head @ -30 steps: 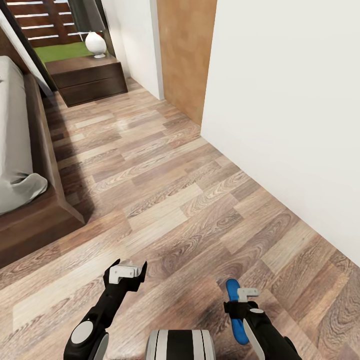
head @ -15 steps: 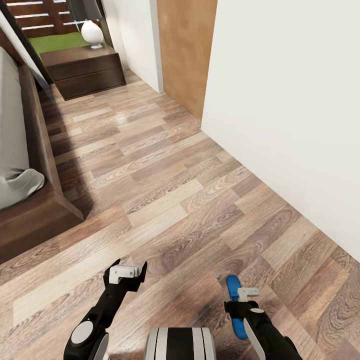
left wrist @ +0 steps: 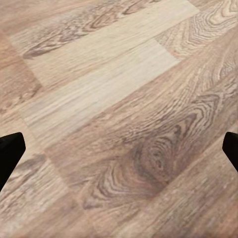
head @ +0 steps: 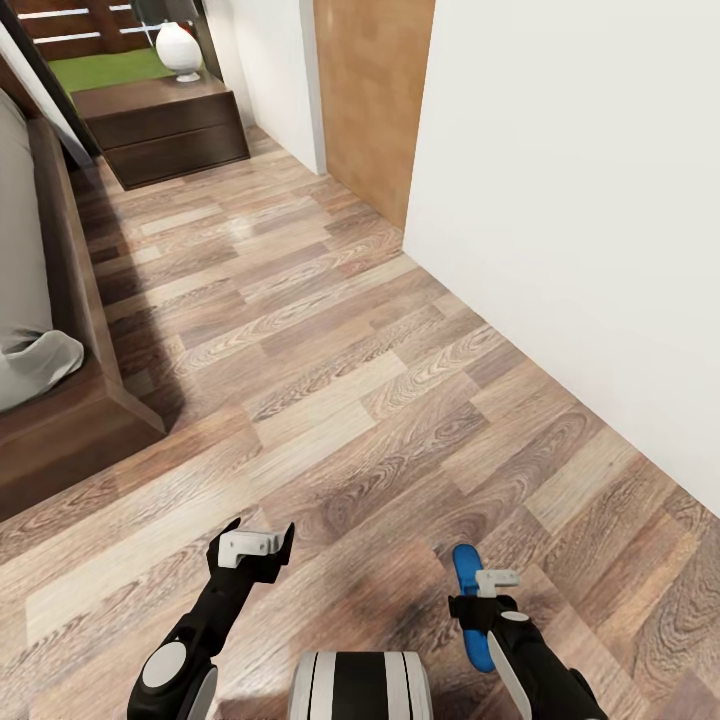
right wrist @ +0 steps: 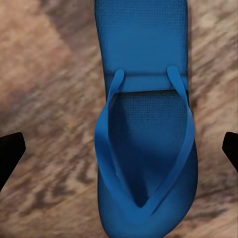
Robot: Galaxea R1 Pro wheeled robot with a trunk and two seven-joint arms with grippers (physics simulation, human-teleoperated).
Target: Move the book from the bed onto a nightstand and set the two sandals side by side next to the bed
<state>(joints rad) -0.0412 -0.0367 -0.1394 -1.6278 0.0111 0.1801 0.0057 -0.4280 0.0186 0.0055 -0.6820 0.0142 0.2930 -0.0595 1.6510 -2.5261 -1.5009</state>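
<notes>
sandal (head: 470,607) — blue | flat on floor (head: 330,370) | lengthwise under right end effector (head: 487,600)

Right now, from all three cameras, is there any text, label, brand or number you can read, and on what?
None: no readable text in any view.
Blue sandal under the right gripper: plain straps and footbed, no brand mark.
Left gripper: white bracket, unmarked.
Dark drawer cabinet and the white vase on it: no lettering.
Bed, wood floor and white wall: bare.

Wood-plank floor (head: 330,380); blue sandal (right wrist: 144,124) atop
</notes>
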